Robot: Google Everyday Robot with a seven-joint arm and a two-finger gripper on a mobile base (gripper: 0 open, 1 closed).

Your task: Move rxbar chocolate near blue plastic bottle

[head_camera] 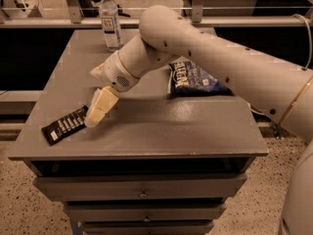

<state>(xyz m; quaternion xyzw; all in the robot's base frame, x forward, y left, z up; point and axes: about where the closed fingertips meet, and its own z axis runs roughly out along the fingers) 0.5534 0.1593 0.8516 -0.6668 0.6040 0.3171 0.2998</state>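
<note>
Rxbar chocolate (65,126) lies diagonally, near-left to far-right; gripper (92,122) at its far end.

Single high view facing table (176,129); gripper (93,120) left-centre.

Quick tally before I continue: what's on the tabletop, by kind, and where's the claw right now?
Snack bars: 1, the rxbar chocolate
Bottles: 1, the blue plastic bottle
Bags: 1, the blue bag, partly behind the arm
Total: 3
The claw is at the right end of the rxbar chocolate.
</note>
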